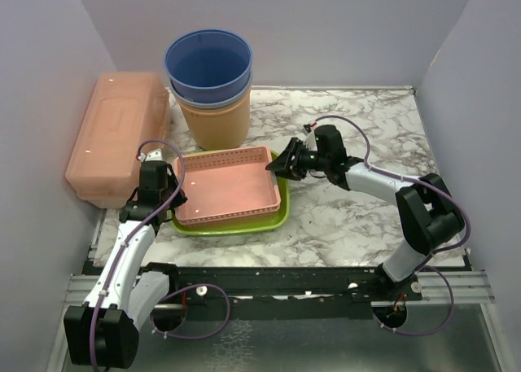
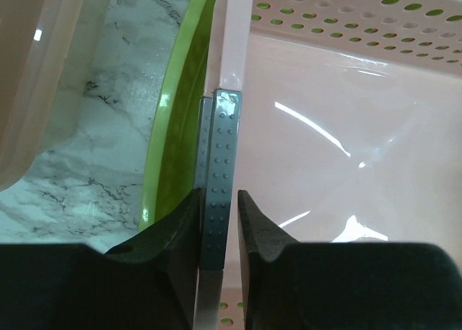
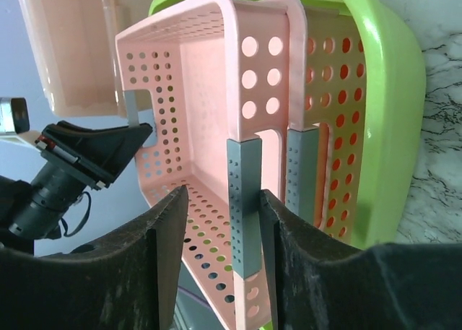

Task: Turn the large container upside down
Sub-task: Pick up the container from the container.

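The large container, a pink perforated basket (image 1: 228, 185), lies upright and nested in a green tray (image 1: 236, 227) at the table's left middle. My left gripper (image 1: 173, 194) is at its left rim. In the left wrist view that gripper (image 2: 219, 200) is part open around the grey dotted strip of the basket's (image 2: 325, 128) thin rim, beside the green tray (image 2: 180, 113). My right gripper (image 1: 281, 164) is at the right rim. In the right wrist view its jaws (image 3: 220, 200) stand open astride the grey strip on the basket (image 3: 195, 70), with a gap on the inner side. A second pink rim (image 3: 297, 70) sits just outside it.
A salmon lidded box (image 1: 118, 136) stands along the left wall, close to my left arm. A blue bucket (image 1: 209, 63) sits stacked in a tan bucket (image 1: 216, 120) behind the tray. Marble tabletop (image 1: 358, 217) stretches to the right, with white walls on three sides.
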You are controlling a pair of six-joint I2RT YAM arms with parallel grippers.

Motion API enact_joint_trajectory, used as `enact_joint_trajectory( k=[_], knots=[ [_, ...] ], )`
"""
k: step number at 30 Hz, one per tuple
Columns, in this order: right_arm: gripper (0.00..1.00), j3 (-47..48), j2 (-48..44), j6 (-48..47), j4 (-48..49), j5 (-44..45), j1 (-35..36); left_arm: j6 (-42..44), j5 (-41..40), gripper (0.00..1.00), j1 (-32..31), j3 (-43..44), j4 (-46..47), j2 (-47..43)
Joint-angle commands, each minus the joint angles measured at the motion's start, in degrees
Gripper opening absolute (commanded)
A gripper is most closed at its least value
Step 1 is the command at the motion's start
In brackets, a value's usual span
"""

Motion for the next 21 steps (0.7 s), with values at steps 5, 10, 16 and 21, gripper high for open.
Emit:
enact_joint_trajectory(
  k=[5, 10, 16, 21],
  knots=[
    [0.6, -1.8, 1.1, 0.4, -1.5, -0.8, 3.9, -3.1, 8.9, 0.25, -1.4, -0.2, 4.7, -2.1],
    [0.54, -5.9, -1.1, 2.7, 3.9, -2.8, 4.0, -3.1, 9.6, 0.25, -1.4, -0.2, 4.7, -1.5],
    [0.58, -4.9, -3.8, 3.7, 2.6, -2.6, 4.0, -3.1, 9.4, 0.25, -1.4, -0.1, 4.6, -1.3],
    [0.65, -3.1, -4.6, 5.9, 0.4, -1.5, 3.6, -3.4, 7.5, 0.25, -1.4, 0.0, 4.2, -2.2]
  ],
)
